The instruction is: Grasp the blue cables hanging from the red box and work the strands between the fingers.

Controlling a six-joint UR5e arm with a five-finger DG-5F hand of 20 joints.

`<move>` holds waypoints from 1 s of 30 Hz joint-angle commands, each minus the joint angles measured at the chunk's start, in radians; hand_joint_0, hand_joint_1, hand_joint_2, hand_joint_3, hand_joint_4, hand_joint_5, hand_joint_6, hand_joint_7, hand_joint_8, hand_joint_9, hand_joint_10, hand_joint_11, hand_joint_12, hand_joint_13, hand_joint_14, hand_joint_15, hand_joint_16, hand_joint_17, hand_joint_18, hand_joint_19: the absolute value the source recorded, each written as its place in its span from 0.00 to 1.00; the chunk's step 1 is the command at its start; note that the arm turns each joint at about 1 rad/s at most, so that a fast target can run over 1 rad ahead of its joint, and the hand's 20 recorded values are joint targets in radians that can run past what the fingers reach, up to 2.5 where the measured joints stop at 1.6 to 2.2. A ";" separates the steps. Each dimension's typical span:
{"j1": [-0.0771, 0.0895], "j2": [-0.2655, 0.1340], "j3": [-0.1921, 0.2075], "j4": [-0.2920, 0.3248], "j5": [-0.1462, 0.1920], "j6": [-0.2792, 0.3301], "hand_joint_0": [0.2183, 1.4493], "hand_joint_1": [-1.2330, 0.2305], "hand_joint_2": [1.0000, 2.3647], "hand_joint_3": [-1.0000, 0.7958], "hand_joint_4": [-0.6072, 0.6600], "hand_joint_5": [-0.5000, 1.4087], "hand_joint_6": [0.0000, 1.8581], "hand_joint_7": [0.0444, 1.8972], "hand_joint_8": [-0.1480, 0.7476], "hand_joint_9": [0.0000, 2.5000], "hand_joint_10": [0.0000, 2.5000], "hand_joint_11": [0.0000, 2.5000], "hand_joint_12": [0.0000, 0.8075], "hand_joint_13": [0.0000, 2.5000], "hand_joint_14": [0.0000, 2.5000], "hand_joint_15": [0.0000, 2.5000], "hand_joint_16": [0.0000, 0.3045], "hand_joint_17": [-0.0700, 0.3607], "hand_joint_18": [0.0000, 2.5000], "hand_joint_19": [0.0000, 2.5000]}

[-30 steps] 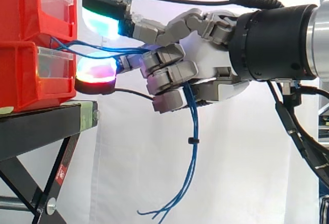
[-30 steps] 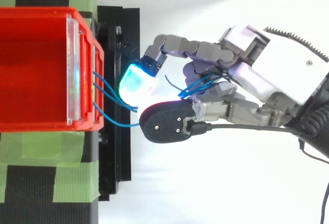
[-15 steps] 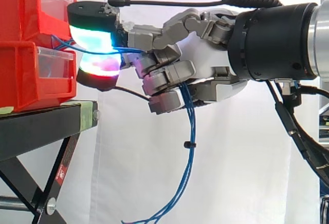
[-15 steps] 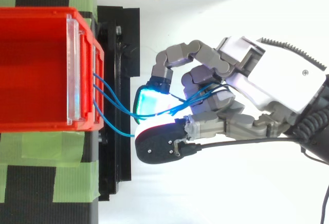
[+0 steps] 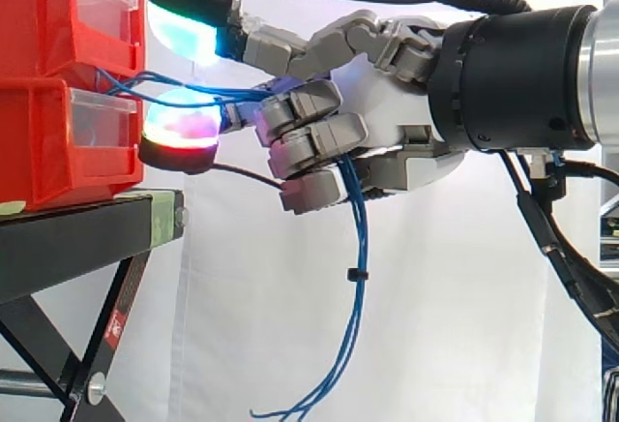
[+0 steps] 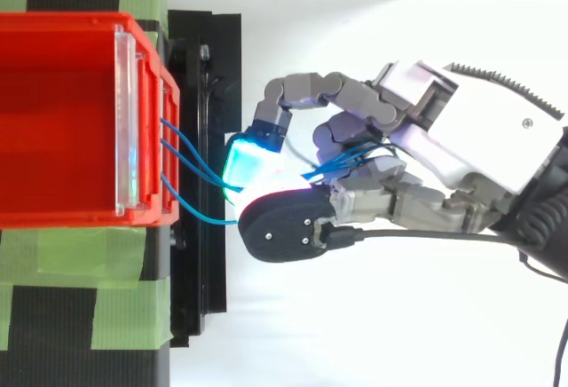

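- The hand (image 5: 387, 122) reaches in level, its fingertips close to the front of 2 red bins (image 5: 53, 141) stacked one on the other.
- It grips the cables (image 5: 360, 248). Its lower fingers are curled tight toward the palm, and the blue strands pass between them.
- From that grip the cables drop straight below the hand in a loose bundle, and their ends fan out far beneath it.
- A small black tie (image 5: 356, 275) sits on the bundle, a little under the curled fingers.
- Ahead of the palm the strands run nearly level to the bins' front. They meet it about where the upper bin sits on the lower.
- The upper pad (image 5: 184, 35) is stretched forward and glows cyan and green. It hangs above those strands with a clear gap.
- The lower pad (image 5: 182, 122) glows red and magenta and lies right under the strands. Whether it touches them cannot be told.
- From above, the black back of the upper pad and the cyan face of the lower pad sit side by side between the palm and the bins.
- In that view at least 3 strands cross the gap from the bin front to the pads.
- A black stand (image 5: 77, 238) carries the bins, below and ahead of the fingertips. Green tape (image 6: 80, 263) is stuck across its top.
- A white curtain (image 5: 455, 325) hangs behind the hand.
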 commanded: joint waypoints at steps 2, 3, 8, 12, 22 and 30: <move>-0.002 0.000 0.000 0.002 -0.001 0.000 0.42 0.46 0.00 0.08 0.67 0.30 0.28 0.66 0.56 0.36 1.00 0.80 0.53 0.41 1.00 0.52 0.21 0.49 0.56 0.66; -0.002 0.000 0.000 0.002 -0.001 0.000 0.43 0.46 0.00 0.09 0.67 0.30 0.28 0.66 0.56 0.36 1.00 0.80 0.53 0.41 1.00 0.52 0.21 0.49 0.56 0.66; -0.002 0.000 0.000 0.008 -0.001 0.000 0.51 0.38 0.01 0.27 0.67 0.24 0.40 0.61 0.56 0.36 1.00 0.80 0.53 0.41 1.00 0.52 0.21 0.49 0.56 0.66; -0.002 0.000 0.000 0.009 -0.001 -0.002 0.56 0.37 0.01 0.33 0.66 0.22 0.45 0.59 0.56 0.36 1.00 0.80 0.53 0.41 1.00 0.52 0.21 0.49 0.56 0.66; -0.002 0.000 0.000 0.011 -0.001 0.000 0.74 0.39 0.01 0.49 0.64 0.24 0.60 0.54 0.56 0.36 1.00 0.80 0.53 0.41 1.00 0.52 0.21 0.49 0.56 0.66; -0.007 0.000 0.002 0.012 -0.018 0.000 0.49 0.40 0.01 0.32 0.67 0.23 0.52 0.59 0.56 0.36 1.00 0.80 0.53 0.41 1.00 0.52 0.21 0.49 0.56 0.66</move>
